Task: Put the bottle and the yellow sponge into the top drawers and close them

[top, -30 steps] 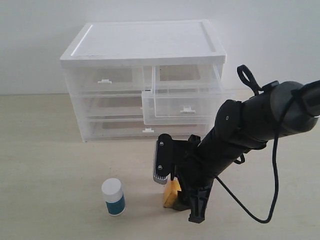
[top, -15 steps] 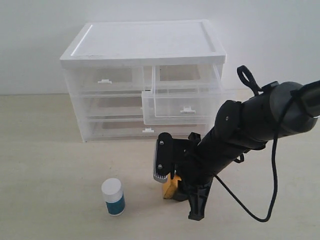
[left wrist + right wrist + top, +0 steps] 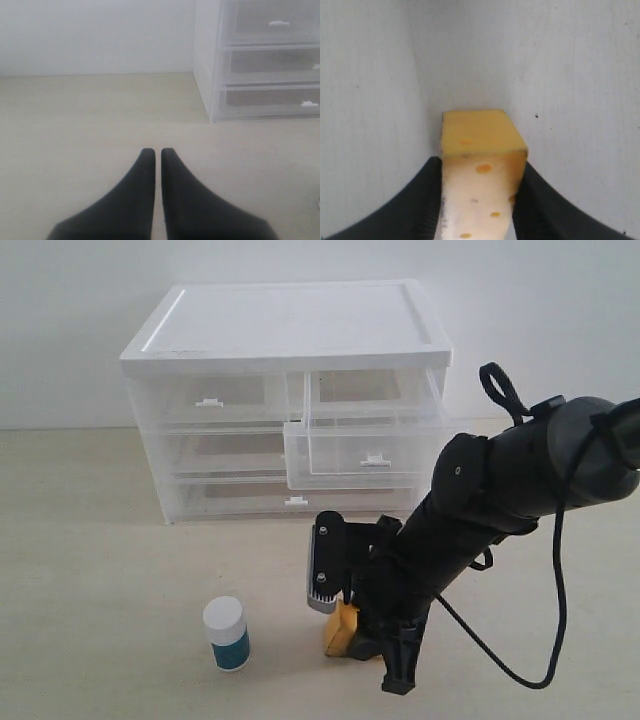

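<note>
Near the front, just right of the bottle (image 3: 227,633), the right claw (image 3: 479,167) is pinched partway shut on the sponge (image 3: 341,628), whose soft body may squash and twist or slip free on the lift to the open right top drawer (image 3: 365,445) behind, being a pitted orange-yellow wedge.

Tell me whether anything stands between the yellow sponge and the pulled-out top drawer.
Nothing visible does. The right gripper grips the yellow sponge, the pulled-out top drawer stands open behind it, and the bottle stands off to the left.
</note>
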Action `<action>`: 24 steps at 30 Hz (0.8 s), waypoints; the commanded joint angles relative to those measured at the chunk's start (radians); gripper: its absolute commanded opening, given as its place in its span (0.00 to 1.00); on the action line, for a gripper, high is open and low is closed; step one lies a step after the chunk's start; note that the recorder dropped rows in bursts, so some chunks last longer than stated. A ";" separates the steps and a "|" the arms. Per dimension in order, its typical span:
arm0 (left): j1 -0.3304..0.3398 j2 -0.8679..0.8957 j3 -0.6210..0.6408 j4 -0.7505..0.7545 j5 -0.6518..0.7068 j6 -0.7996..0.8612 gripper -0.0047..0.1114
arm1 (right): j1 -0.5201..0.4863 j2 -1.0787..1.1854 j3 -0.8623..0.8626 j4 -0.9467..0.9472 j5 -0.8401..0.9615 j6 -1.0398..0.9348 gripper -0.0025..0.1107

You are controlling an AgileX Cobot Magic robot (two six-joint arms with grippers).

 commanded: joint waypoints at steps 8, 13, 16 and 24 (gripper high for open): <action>0.002 -0.003 0.004 -0.010 -0.005 -0.008 0.08 | 0.001 -0.014 -0.002 0.090 0.076 0.042 0.02; 0.002 -0.003 0.004 -0.010 -0.005 -0.008 0.08 | 0.046 -0.014 -0.002 0.095 0.095 0.041 0.02; 0.002 -0.003 0.004 -0.010 -0.005 -0.008 0.08 | 0.081 -0.014 -0.002 0.093 0.089 0.041 0.02; 0.002 -0.003 0.004 -0.010 -0.005 -0.008 0.08 | 0.139 -0.014 -0.002 0.095 0.093 0.070 0.02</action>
